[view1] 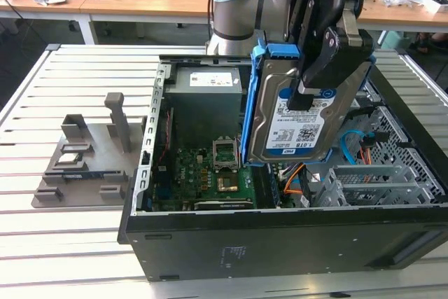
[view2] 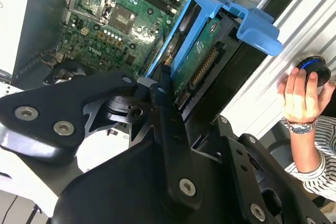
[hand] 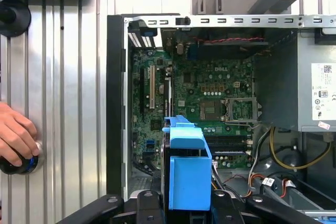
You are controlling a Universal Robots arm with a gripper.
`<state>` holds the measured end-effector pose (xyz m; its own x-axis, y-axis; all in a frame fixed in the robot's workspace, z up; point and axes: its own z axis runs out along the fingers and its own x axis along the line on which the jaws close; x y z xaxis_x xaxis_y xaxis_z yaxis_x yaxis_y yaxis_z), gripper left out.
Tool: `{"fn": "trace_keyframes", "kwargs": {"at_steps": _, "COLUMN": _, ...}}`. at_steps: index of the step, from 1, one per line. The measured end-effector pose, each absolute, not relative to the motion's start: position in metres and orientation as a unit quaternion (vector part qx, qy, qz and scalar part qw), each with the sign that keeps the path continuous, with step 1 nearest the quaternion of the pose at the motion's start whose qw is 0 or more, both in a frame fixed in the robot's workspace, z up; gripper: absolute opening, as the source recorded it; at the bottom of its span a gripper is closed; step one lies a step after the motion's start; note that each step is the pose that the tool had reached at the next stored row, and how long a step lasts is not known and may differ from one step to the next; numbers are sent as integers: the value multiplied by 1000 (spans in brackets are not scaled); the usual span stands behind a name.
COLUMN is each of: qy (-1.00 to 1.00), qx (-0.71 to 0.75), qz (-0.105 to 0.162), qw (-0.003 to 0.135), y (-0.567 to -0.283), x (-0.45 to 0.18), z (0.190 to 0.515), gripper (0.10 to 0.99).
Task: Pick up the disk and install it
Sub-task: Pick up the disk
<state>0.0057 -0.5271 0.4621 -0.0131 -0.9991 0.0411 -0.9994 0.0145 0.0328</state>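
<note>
Half the job looks done: lifting is over, seating is left. The slatted table (view1: 63,257) carries an open case (view1: 280,250) lying on its side, and at the exterior view's left a grey stand (view1: 84,159) holding a small silver chip and a dark memory stick.

The case is the main container. Inside it are a grey power supply (view1: 206,96) at the far end and a green board (view1: 199,173) with its bare socket across the floor. A metal bay (view1: 392,176) sits at the exterior view's right, with orange and blue cables (view1: 350,148) looping between board and bay. I judge that the bay has yet to receive its drive.

The disk (view1: 287,134) hangs in its blue caddy above the opening of the case, between board and bay. It stands on edge with its label toward the exterior camera, and its lower edge is about level with the case's rim. It appears to touch nothing but the gripper (view1: 302,92), which is clamped on it from above, one dark finger pressed down the labelled face.

Beside the case, a person's hand (hand: 16,135) rests on a round blue-ringed knob (view2: 316,66) on the table.
</note>
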Motion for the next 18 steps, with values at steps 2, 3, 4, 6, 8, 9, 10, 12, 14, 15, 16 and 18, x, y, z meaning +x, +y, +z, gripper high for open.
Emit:
{"fn": "trace_keyframes", "kwargs": {"at_steps": 2, "qy": -712, "qx": 702, "qz": 3, "qw": 26, "y": -529, "x": 6, "z": 462, "gripper": 357}}
{"fn": "trace_keyframes", "kwargs": {"at_steps": 3, "qy": -712, "qx": 702, "qz": 3, "qw": 27, "y": -530, "x": 6, "z": 462, "gripper": 357}}
{"fn": "trace_keyframes", "kwargs": {"at_steps": 4, "qy": -712, "qx": 702, "qz": 3, "qw": 27, "y": -531, "x": 6, "z": 462, "gripper": 357}}
{"fn": "trace_keyframes", "kwargs": {"at_steps": 6, "qy": -712, "qx": 702, "qz": 4, "qw": 27, "y": -535, "x": 6, "z": 462, "gripper": 357}}
{"fn": "trace_keyframes", "kwargs": {"at_steps": 8, "qy": -712, "qx": 702, "qz": 4, "qw": 27, "y": -538, "x": 6, "z": 462, "gripper": 357}}
{"fn": "trace_keyframes", "kwargs": {"at_steps": 9, "qy": -712, "qx": 702, "qz": 4, "qw": 28, "y": -540, "x": 6, "z": 462, "gripper": 357}}
{"fn": "trace_keyframes", "kwargs": {"at_steps": 10, "qy": -712, "qx": 702, "qz": 5, "qw": 28, "y": -542, "x": 6, "z": 462, "gripper": 357}}
{"fn": "trace_keyframes", "kwargs": {"at_steps": 12, "qy": -712, "qx": 702, "qz": 5, "qw": 28, "y": -545, "x": 6, "z": 461, "gripper": 357}}
{"fn": "trace_keyframes", "kwargs": {"at_steps": 14, "qy": -712, "qx": 702, "qz": 5, "qw": 28, "y": -546, "x": 7, "z": 461, "gripper": 357}}
{"fn": "trace_keyframes", "kwargs": {"at_steps": 15, "qy": -712, "qx": 702, "qz": 5, "qw": 28, "y": -546, "x": 10, "z": 461, "gripper": 357}}
{"fn": "trace_keyframes", "kwargs": {"at_steps": 16, "qy": -712, "qx": 702, "qz": 5, "qw": 28, "y": -547, "x": 16, "z": 461, "gripper": 357}}
{"fn": "trace_keyframes", "kwargs": {"at_steps": 18, "qy": -712, "qx": 702, "qz": 5, "qw": 28, "y": -547, "x": 29, "z": 461, "gripper": 357}}
